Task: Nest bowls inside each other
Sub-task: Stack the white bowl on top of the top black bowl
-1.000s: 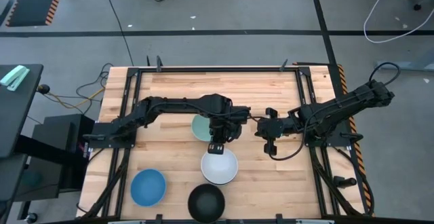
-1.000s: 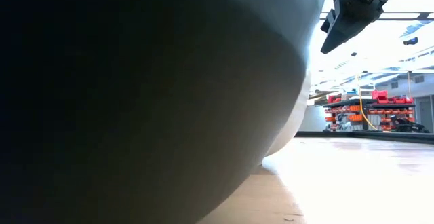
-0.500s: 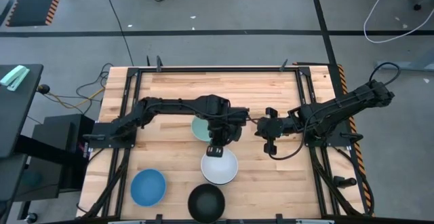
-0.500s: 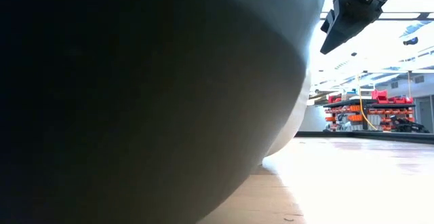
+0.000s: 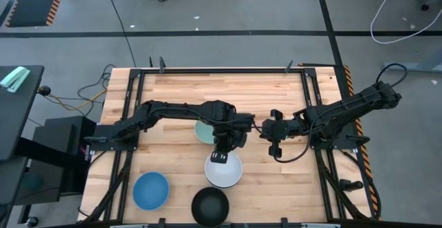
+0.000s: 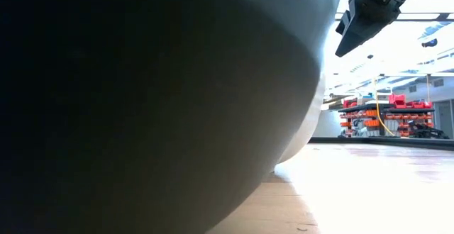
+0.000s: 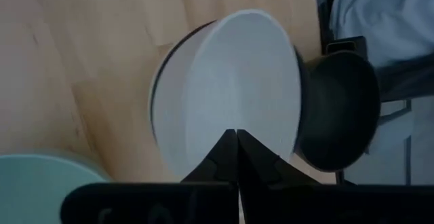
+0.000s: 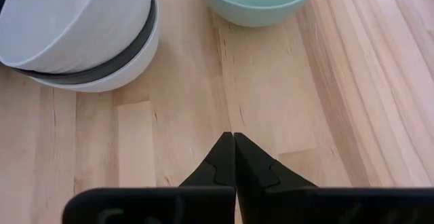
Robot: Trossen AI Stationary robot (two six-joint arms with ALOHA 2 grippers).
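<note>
**Supervisor:** State of both hands, please.

**Operator:** I see the left hand clenched, fingertips together and grasping nothing. It hangs over the far rim of the nested stack, mid-bench. The right hand is likewise clenched and empty, above bare wood to the right of the stack.

**Supervisor:** And the bowls?

**Operator:** The stack shows a white bowl on top, a black rim beneath it and a white bowl at the bottom. The mint green bowl sits just beyond the stack, partly under the left arm. The blue bowl is at the near left of the bench, the black bowl at the near edge, just beside the stack.

**Supervisor:** Low camera?

**Operator:** Mostly blocked by one dark, curved wall, probably that black bowl.
</note>
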